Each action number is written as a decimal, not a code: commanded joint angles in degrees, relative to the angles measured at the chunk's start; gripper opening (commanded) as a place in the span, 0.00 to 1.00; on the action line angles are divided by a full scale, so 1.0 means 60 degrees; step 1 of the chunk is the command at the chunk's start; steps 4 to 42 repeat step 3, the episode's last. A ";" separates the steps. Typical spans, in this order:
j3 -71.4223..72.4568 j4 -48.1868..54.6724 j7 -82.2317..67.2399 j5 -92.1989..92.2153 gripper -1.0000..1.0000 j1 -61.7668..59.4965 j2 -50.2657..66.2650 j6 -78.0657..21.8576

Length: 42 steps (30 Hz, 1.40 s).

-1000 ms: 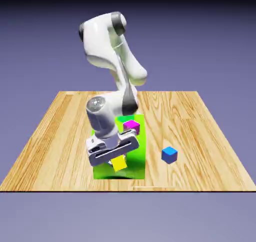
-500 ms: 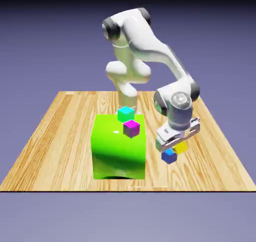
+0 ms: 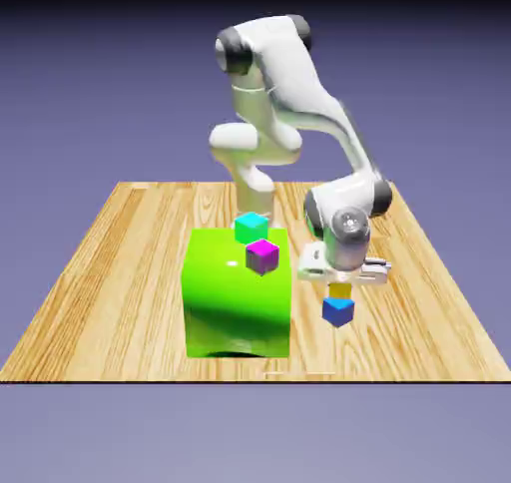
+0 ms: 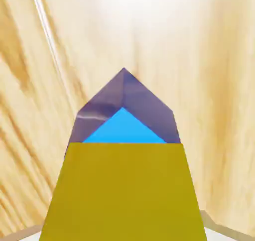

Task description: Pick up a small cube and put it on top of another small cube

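The small yellow cube (image 3: 340, 290) hangs between the fingers of my gripper (image 3: 341, 283), which is shut on it. It is straight over the small blue cube (image 3: 338, 312), which rests on the table at the exterior view's right. The gap between the two looks very small, and I cannot tell whether they touch. In the hand view the yellow cube (image 4: 124, 190) fills the lower half. Part of the blue cube (image 4: 123, 128) shows just beyond it, turned corner-on. Only slivers of the grey fingertips (image 4: 223, 229) show at the bottom corners.
A big green block (image 3: 238, 296) stands left of the blue cube, with a magenta cube (image 3: 262, 255) and a teal cube (image 3: 252, 227) on top. The wooden table (image 3: 120, 271) ends close in front of the blue cube.
My gripper has carried the yellow cube from in front of the green block across to the exterior view's right and now holds it squarely above the blue cube.
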 commanded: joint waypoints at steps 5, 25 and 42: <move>0.0041 0.0187 -0.0019 0.0030 1.00 -0.0085 -0.0238 -0.0419; 0.0041 0.0187 -0.0019 0.0030 1.00 -0.0085 -0.0238 -0.0419; 0.0041 0.0187 -0.0019 0.0030 1.00 -0.0085 -0.0238 -0.0419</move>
